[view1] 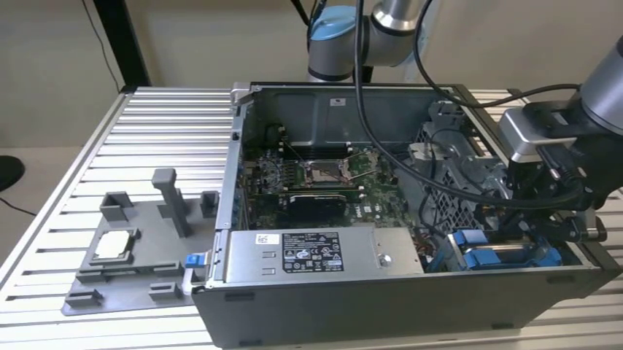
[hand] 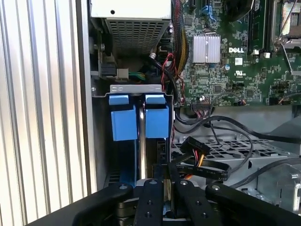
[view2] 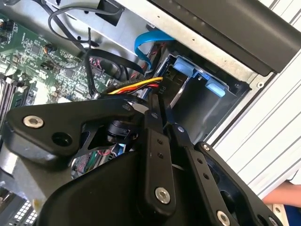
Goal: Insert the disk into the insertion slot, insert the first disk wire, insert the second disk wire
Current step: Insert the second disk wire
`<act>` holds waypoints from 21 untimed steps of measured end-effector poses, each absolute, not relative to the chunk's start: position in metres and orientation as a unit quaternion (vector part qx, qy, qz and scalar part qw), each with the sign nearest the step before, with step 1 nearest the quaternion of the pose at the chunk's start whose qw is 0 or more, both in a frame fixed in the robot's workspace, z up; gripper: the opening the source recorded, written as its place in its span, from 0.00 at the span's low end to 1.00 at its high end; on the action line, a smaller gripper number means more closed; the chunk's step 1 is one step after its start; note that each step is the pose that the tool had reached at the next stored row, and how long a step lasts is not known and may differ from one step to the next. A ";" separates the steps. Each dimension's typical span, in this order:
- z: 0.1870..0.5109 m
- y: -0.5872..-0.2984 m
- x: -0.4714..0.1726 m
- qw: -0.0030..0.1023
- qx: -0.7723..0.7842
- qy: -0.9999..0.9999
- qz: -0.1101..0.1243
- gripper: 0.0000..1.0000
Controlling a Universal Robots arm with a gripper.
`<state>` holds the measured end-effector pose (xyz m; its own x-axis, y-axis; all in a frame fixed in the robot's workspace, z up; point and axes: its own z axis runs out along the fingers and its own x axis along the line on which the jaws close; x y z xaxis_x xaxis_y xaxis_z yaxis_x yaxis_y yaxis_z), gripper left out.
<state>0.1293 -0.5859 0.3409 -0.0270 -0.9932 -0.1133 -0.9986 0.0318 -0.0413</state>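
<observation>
While the disk (hand: pixel 156 120) already sits in the insertion slot (hand: pixel 141 141) at the case's (view1: pixel 389 306) front corner, the gripper (hand: pixel 162 176), fingers nearly closed, seems to pinch a wire connector (hand: pixel 194 147) above it, so step 2 probably needs careful alignment.

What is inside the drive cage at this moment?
In the first wrist view, the drive cage holds two blue-fronted carriers side by side. The tool sits over their far ends, so the drive bodies and rear connectors are covered.
</observation>
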 end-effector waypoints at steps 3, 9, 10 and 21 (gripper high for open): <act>0.341 -0.586 0.129 0.056 -0.695 0.716 0.023 0.00; 0.341 -0.585 0.129 0.058 -0.695 0.716 0.021 0.00; 0.341 -0.585 0.128 0.059 -0.695 0.716 0.021 0.00; 0.336 -0.585 0.125 0.060 -0.696 0.716 0.019 0.00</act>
